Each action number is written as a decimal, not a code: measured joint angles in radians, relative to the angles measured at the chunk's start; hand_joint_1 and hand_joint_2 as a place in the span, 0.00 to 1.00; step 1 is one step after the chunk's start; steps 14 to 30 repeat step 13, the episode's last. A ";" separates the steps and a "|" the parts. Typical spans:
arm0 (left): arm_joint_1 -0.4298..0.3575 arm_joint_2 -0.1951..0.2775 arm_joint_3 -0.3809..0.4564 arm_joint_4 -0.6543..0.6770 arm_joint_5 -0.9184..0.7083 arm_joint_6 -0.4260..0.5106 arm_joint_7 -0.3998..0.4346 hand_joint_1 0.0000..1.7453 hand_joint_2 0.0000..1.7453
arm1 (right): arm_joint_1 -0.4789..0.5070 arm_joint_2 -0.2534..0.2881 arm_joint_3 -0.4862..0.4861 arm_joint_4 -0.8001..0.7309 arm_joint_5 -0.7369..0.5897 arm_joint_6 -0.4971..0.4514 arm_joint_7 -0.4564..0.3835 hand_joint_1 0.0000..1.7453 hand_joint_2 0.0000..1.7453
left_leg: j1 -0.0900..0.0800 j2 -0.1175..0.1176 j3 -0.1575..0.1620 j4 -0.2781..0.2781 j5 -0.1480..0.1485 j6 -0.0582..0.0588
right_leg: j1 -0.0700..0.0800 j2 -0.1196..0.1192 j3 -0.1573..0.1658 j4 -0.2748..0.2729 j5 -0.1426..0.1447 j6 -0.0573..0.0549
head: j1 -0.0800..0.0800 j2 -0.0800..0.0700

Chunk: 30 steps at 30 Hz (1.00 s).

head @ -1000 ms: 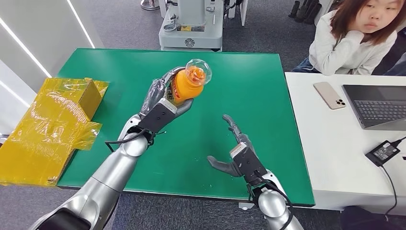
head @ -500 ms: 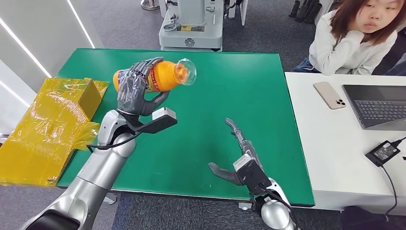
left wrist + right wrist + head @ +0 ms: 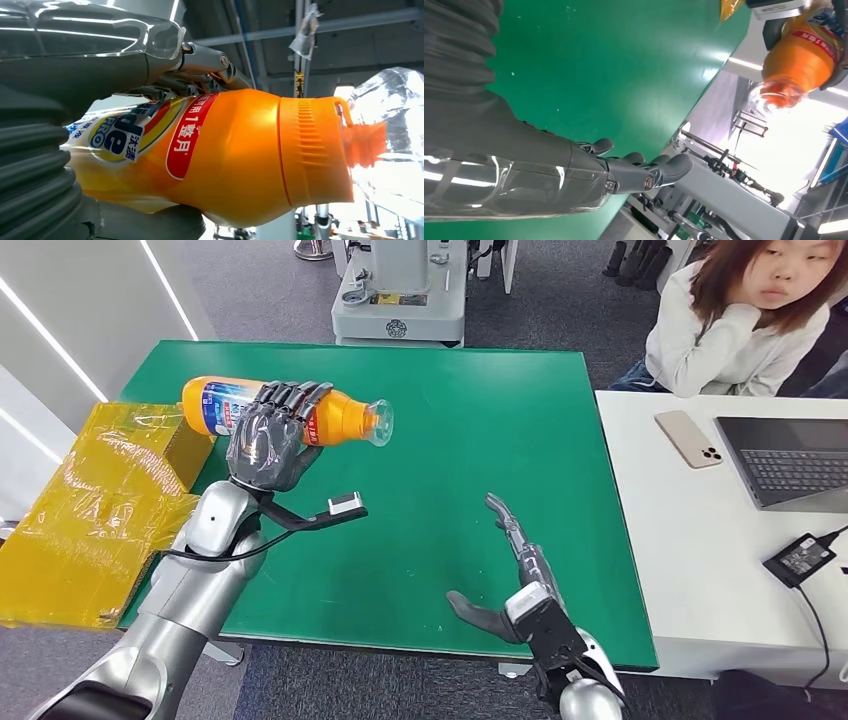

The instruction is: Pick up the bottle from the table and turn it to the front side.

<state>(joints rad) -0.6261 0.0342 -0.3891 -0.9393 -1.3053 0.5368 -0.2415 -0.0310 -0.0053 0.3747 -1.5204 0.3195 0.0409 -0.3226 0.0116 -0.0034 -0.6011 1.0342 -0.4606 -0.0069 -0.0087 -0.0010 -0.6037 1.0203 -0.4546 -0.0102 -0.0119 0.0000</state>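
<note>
My left hand (image 3: 268, 438) grips an orange bottle (image 3: 340, 417) around its middle and holds it lying sideways in the air above the green table (image 3: 500, 420). Its clear cap (image 3: 379, 422) points right, its base points left. In the left wrist view the bottle (image 3: 235, 155) shows a red and blue label, with my fingers (image 3: 205, 65) wrapped over it. My right hand (image 3: 515, 575) hovers open over the table's near right part, fingers stretched out and nothing in it. The right wrist view has that hand (image 3: 589, 170) above the green surface and the bottle (image 3: 799, 55) in the distance.
Crumpled yellow wrapping with a box (image 3: 110, 500) lies at the table's left edge. A white desk (image 3: 690, 540) on the right carries a phone (image 3: 688, 438), a laptop (image 3: 790, 460) and a charger (image 3: 800, 558). A person (image 3: 740, 320) sits behind it. A machine (image 3: 400, 290) stands beyond the table.
My left hand has turned the bottle from cap-towards-me to lying sideways and carried it left. My right hand has drawn back a little towards the near edge.
</note>
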 joint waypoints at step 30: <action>-0.062 0.045 -0.084 0.184 -0.200 -0.185 0.281 1.00 1.00 | 0.034 0.005 -0.016 -0.030 0.027 0.018 -0.003 0.00 1.00 | 0.000 0.001 0.001 0.000 0.000 0.000 | 0.000 0.001 0.000 0.000 0.000 0.000 | 0.000 0.000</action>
